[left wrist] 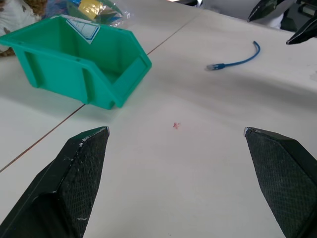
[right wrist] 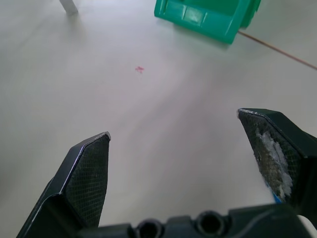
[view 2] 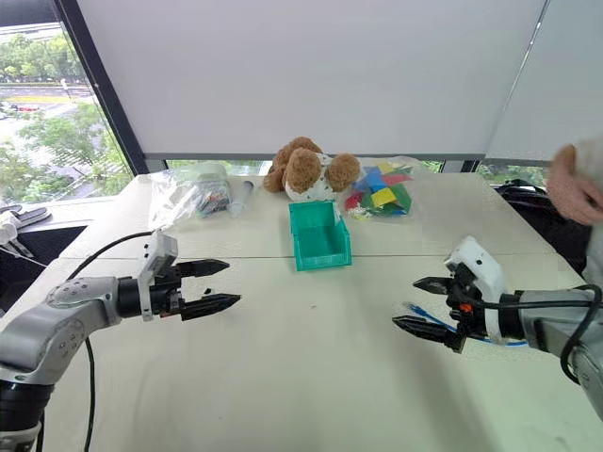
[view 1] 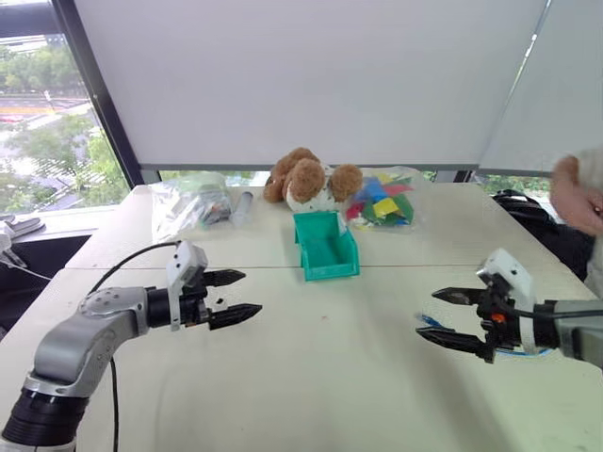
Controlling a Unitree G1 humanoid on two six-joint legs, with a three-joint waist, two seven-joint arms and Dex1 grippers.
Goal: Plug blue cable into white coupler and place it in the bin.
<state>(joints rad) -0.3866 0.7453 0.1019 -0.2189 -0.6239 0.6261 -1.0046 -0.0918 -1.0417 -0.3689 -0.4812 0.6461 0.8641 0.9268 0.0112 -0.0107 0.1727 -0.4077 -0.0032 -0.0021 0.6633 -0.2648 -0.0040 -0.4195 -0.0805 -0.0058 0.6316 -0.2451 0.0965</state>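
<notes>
Teal-green bin (view 1: 327,247) before your teddy bear (view 1: 309,179), blue cable (left wrist: 234,61) loose on table (view 1: 320,377), left gripper (view 1: 237,295) and right gripper (view 1: 443,316) both spread wide, holding nothing.

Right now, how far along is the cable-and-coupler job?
Nothing looks done yet. The blue cable lies loose on the table, unplugged, under the right tool. The green bin holds nothing I can see. Nothing is in hand: left tool and right tool both hover open above the table. I can't spot the white coupler. Left: grasp the cable, plug it into the coupler, place it in the bin.
</notes>
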